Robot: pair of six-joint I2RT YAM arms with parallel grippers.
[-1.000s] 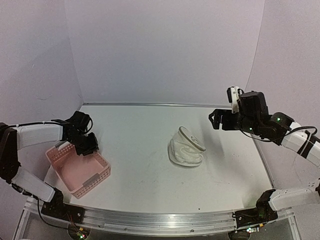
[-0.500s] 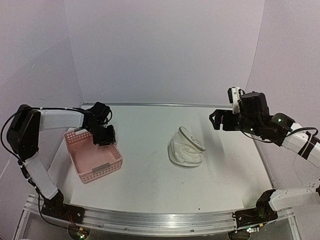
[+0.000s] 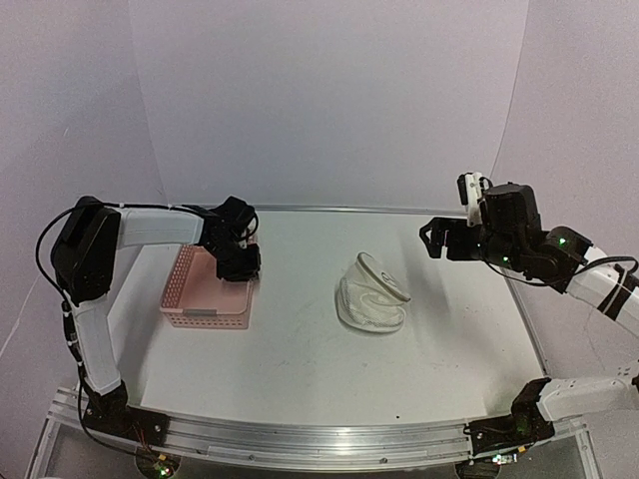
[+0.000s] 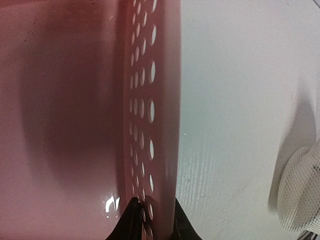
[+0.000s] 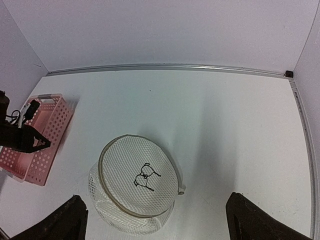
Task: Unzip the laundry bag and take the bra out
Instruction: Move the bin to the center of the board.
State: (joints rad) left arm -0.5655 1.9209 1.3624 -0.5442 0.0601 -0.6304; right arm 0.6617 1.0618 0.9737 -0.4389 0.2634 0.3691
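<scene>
My left claw [image 3: 240,261] pinches the pink basket [image 3: 205,294] by its wall, I think to park it near the laundry bag [image 3: 371,296] sitting mid bench [image 3: 300,359]. My right claw [image 3: 432,239] hangs wide open, ready for the zip.

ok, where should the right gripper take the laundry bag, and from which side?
The top hoop rim of the laundry bag, probably near the small tab on that rim. Come from above with the right gripper: the printed round face tilts up, and the rim holds its shape above the slumped mesh.
</scene>
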